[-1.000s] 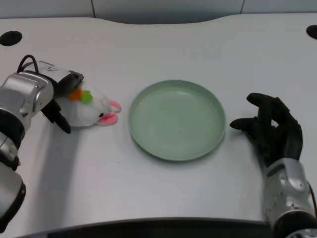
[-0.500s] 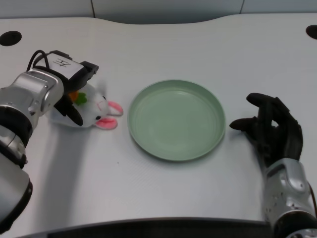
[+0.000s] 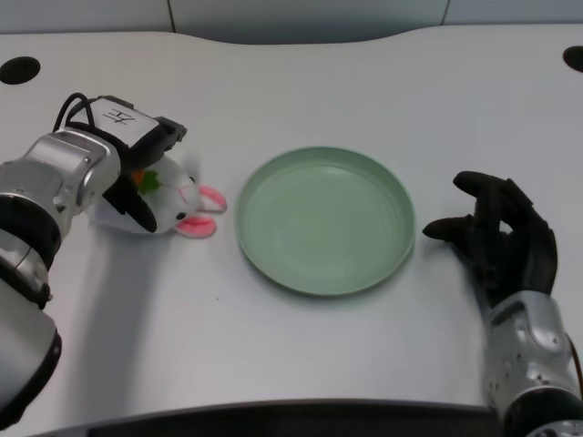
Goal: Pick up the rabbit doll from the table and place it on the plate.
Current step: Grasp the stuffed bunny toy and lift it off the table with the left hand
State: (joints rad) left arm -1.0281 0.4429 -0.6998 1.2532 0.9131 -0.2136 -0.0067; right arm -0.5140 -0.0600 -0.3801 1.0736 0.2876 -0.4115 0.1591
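The white rabbit doll (image 3: 185, 204), with pink ears and an orange and green carrot patch, lies on the table just left of the green plate (image 3: 325, 220). My left hand (image 3: 146, 141) is over the doll from the left and is still open, one black finger curling down along its near left side. Most of the fingers are hidden behind the wrist and the doll. The doll's pink ears point toward the plate, a short gap from its rim. Nothing lies on the plate.
My right hand (image 3: 501, 237) is right of the plate, fingers loosely curled. Dark round holes (image 3: 18, 68) (image 3: 574, 57) sit at the far left and far right of the table. The table's front edge (image 3: 291, 408) runs along the bottom.
My left hand has moved right and forward from beside the doll to over it and is still open around it. The doll has turned a little, its ears now lower. The plate has not moved.
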